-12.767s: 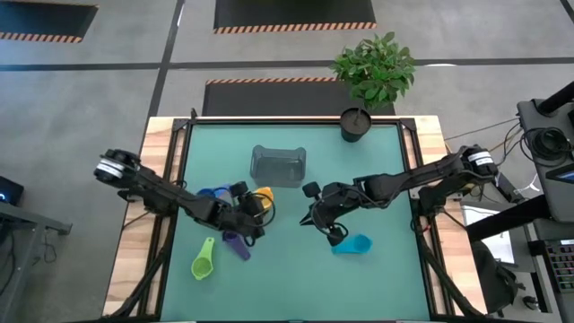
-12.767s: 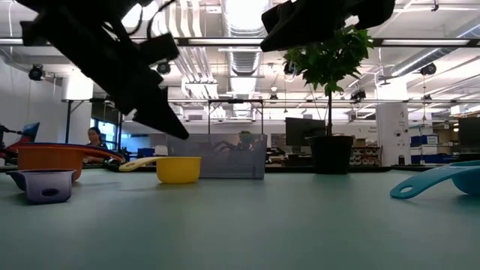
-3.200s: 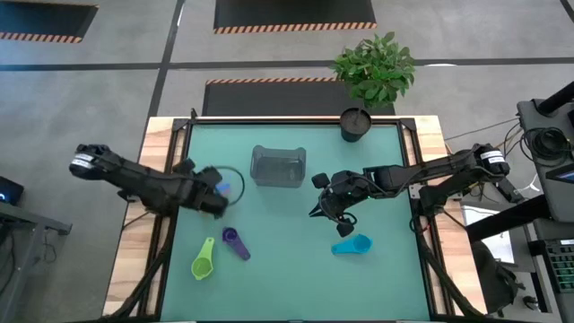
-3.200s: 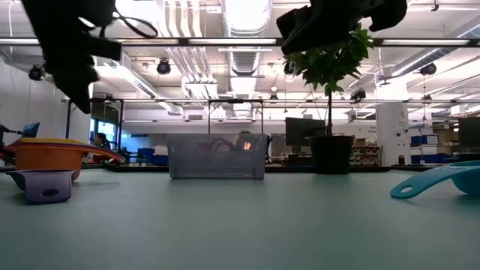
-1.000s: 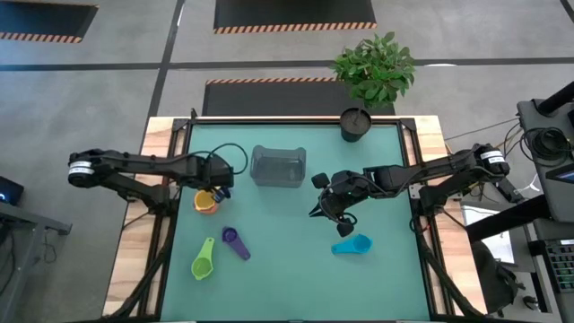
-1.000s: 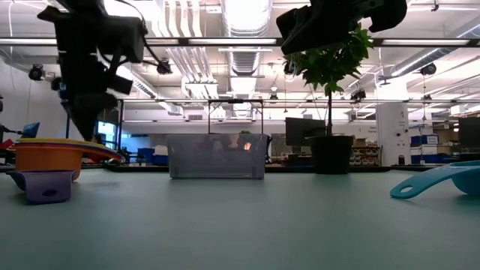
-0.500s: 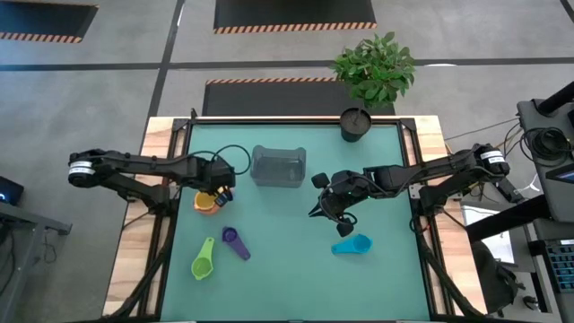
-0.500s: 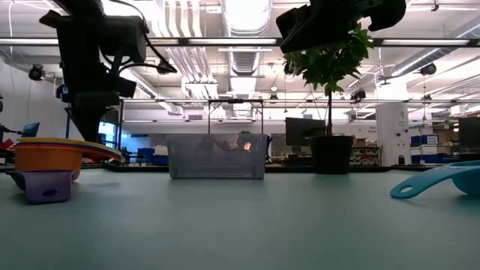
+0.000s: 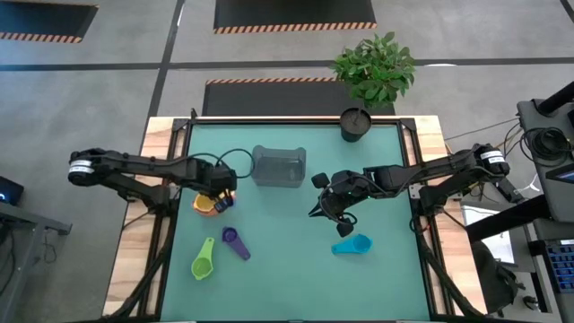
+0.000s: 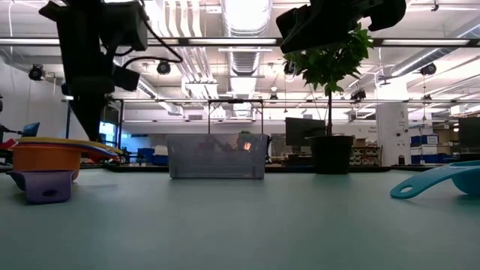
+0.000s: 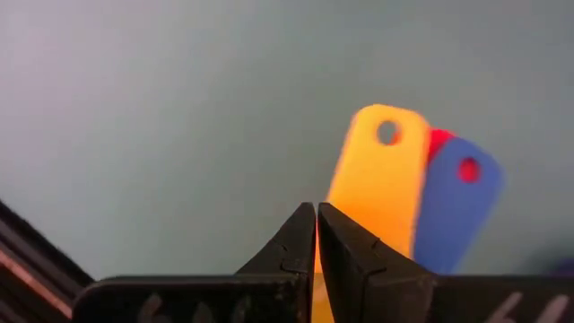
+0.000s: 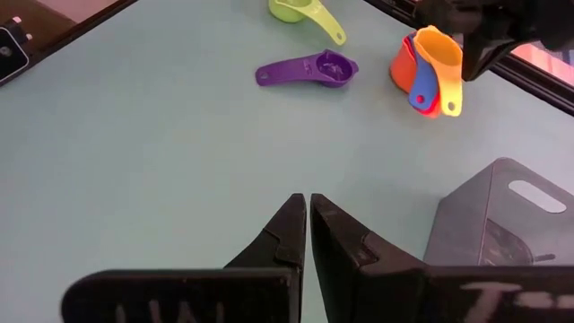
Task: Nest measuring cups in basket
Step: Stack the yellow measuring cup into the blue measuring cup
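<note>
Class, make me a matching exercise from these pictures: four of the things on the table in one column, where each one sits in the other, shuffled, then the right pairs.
Things:
1. cyan measuring cup
2. purple measuring cup
3. stack of nested cups
4. basket

Places:
A. under the left gripper, near the table's left edge
B. beside the green measuring cup
C. at the back of the table, middle, left of the plant pot
D. on the table just in front of the right gripper

Pairs: 1-D, 2-B, 3-A, 4-C
</note>
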Robot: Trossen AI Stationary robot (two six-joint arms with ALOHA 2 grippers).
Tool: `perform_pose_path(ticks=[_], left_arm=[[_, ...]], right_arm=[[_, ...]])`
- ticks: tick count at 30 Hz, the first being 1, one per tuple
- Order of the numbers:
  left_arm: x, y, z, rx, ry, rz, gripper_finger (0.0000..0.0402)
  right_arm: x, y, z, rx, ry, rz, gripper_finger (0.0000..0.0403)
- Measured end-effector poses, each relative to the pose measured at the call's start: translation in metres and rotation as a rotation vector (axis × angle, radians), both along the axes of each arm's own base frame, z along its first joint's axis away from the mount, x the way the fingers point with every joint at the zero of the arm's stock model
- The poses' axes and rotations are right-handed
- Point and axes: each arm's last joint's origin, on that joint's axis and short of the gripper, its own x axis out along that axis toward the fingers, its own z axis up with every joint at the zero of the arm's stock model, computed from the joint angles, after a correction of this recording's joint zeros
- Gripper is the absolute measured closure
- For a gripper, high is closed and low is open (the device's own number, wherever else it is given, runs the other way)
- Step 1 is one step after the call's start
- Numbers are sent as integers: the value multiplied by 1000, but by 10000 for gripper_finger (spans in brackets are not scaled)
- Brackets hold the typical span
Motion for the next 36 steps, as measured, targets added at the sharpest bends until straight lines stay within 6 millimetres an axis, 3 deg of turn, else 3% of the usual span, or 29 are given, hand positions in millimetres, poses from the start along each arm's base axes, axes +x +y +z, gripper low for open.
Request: perform_pose_path(ticks=[11,30,36], left_arm=[[8,-6,17,33,-35,-122,402],[1,-5,-9,84,6,-129,402],[3,-5,-9,69,-15,-137,402]], right_arm=[[0,0,0,1,1,-1,394],[1,0,1,8,-13,-5,394],[1,0,1,9,-13,-5,394]])
